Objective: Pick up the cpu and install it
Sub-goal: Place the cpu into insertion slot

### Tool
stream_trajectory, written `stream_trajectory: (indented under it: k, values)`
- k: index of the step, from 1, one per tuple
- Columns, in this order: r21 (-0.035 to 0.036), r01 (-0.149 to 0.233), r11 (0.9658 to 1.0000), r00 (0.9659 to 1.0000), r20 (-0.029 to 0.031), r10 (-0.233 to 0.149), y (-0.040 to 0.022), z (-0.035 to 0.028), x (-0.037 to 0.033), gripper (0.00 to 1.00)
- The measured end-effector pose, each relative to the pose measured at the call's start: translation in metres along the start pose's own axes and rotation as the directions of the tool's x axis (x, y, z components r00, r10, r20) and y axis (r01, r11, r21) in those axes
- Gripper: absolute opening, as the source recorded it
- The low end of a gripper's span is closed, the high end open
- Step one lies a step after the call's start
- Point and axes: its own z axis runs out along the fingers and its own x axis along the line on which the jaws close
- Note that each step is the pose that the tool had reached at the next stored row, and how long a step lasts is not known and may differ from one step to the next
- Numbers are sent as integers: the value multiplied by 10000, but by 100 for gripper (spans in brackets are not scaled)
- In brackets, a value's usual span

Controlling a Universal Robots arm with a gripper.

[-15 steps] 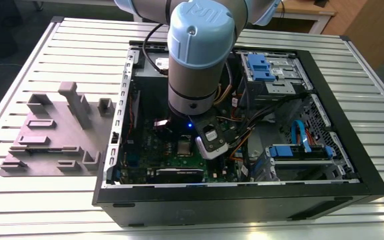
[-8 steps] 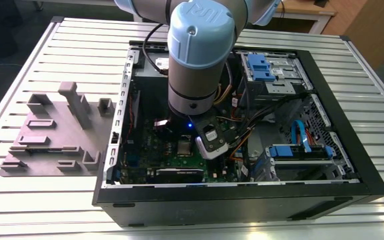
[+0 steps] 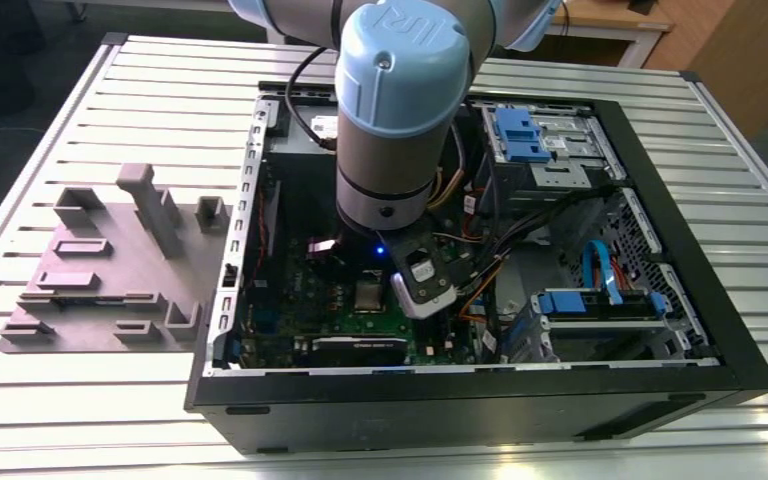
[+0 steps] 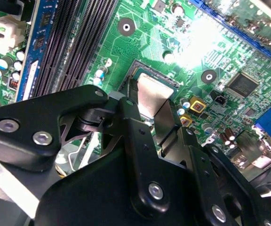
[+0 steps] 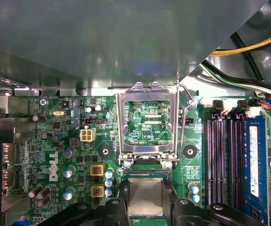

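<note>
Your hand [image 4: 149, 107] is pinching the cpu [image 5: 146, 197], the small flat square chip with a silvery-white metal top. In both wrist views its black fingers [image 4: 132, 120] press against two opposite edges of the chip. The cpu sits right over the socket on the green motherboard [image 5: 55, 136], just beside the hinge end of the rectangular metal socket frame [image 5: 122, 122], which stands swung open with bare board showing through its middle. You cannot tell whether the chip is already seated or a little above the socket. The long black memory slots [image 5: 220, 155] run alongside, near the socket but apart from the hand.

In the exterior view, the pale blue and grey robot arm [image 3: 391, 100] reaches down into the open black computer case [image 3: 491, 410], with the hand near the case's centre. The case lies on the ribbed metal counter [image 3: 91, 420]. A grey moulded fixture plate [image 3: 104, 270] rests at nine o'clock from the case, just beside its wall.
</note>
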Motion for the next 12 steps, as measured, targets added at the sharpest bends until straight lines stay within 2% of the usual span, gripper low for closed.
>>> stream_trajectory:
  k: [4, 12]
  values:
    - [3, 0, 10000, 10000, -2, 0, 0, -26, 1, 39]
    - [4, 0, 10000, 10000, -2, 0, 1, -31, 1, 39]
